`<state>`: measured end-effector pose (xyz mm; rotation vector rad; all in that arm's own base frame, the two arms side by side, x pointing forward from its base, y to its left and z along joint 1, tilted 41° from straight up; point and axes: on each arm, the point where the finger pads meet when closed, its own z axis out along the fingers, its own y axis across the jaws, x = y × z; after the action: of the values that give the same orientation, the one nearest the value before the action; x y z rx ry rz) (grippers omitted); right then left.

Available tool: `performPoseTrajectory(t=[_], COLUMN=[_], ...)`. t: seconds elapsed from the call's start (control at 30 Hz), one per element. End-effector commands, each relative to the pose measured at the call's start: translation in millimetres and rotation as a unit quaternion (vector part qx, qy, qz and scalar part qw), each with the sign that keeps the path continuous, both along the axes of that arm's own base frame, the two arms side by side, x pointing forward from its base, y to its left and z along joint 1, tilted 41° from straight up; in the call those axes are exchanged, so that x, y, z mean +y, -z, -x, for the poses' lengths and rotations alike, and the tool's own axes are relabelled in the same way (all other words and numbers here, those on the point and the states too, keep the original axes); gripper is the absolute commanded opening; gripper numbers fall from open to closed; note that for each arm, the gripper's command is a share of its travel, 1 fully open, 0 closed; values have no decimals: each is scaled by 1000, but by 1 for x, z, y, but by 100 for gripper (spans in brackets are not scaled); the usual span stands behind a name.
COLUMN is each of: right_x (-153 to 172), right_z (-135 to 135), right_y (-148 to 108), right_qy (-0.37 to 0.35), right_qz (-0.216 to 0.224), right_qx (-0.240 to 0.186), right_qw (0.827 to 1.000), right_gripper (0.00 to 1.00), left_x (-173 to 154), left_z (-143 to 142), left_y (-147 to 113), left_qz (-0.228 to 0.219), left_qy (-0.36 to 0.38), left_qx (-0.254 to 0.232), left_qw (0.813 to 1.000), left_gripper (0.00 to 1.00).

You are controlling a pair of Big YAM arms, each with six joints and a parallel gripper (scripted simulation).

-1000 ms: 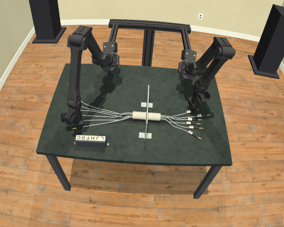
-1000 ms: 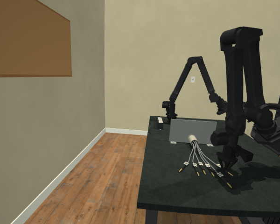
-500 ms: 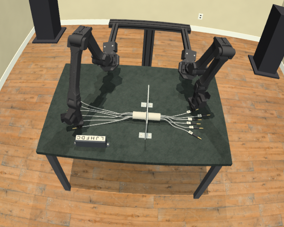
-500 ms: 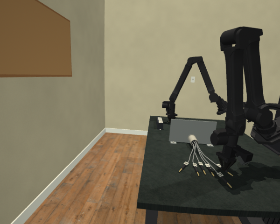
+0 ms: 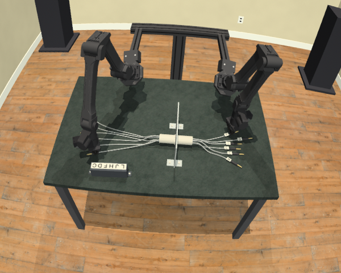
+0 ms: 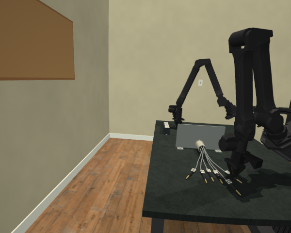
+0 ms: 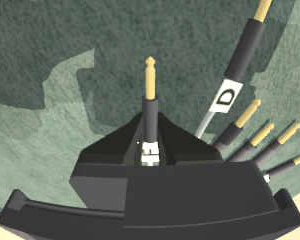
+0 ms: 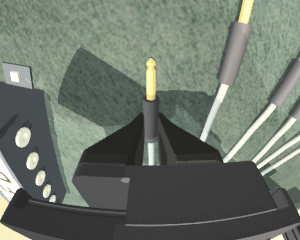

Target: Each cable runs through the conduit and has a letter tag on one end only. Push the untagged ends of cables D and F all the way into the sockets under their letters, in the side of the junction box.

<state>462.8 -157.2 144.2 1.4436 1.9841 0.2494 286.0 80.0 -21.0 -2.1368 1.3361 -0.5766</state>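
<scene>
My left gripper (image 5: 229, 131) (image 6: 233, 176) (image 7: 150, 118) is shut on the F-tagged plug of cable F; its tag (image 7: 150, 151) shows between the fingers. The D tag (image 7: 226, 96) (image 5: 240, 139) (image 6: 228, 181) lies beside it, its plug pointing outward. My right gripper (image 5: 96, 151) (image 8: 150, 118) is shut on an untagged plug, the one nearest the junction box (image 5: 108, 172) (image 6: 166, 129) (image 8: 15, 104). Its cable's letter cannot be told here. The box's visible sockets are empty in the right wrist view, and its label reads C, D, F, H, J, L.
The conduit (image 5: 167, 138) (image 6: 199, 144) passes through an upright grey panel (image 6: 190, 135) between the arms. Several other untagged plugs fan out beside my right gripper. Several other tagged plugs lie beside my left gripper.
</scene>
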Motion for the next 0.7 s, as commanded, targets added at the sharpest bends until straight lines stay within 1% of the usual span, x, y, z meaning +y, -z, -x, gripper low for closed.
performPoseTrajectory(t=[0.0,0.1,0.13,0.23,0.3,0.33,0.47,0.5,0.53,0.57,0.6,0.67], right_x=[1,2,5,12,17,18,25,26,25,28,30,30], right_z=[5,8,9,23,33,36,57,59,53,54,48,48], right_y=[-12,-15,-23,-34,-53,-67,-90,-93,-89,-73,-68,-68], right_qy=[6,6,4,2,1,1,1,1,3,5,8,8], right_qz=[0,0,1,0,1,3,3,3,0,-7,-11,-11], right_qx=[-10,-10,-13,-9,-13,-18,-18,-19,-18,-6,-10,-10], right_qw=[1000,1000,1000,1000,1000,1000,1000,1000,1000,1000,1000,1000], right_gripper=[5,5,5,5,5,5,5,5,5,5,5,5], left_x=[0,0,0,0,0,0,0,0,0,0,0,0], left_z=[2,2,2,2,2,2,2,2,2,2,2,2], left_y=[1,1,1,1,1,1,1,1,1,1,1,1], left_qz=[0,0,0,0,0,0,0,0,0,0,0,0], left_qy=[-1,-1,-1,-1,-1,-1,-1,-1,-1,-1,-1,-1], left_qx=[0,0,0,0,0,0,0,0,0,0,0,0], left_qw=[1000,1000,1000,1000,1000,1000,1000,1000,1000,1000,1000,1000], left_gripper=[5,5,5,5,5,5,5,5,5,5,5,5])
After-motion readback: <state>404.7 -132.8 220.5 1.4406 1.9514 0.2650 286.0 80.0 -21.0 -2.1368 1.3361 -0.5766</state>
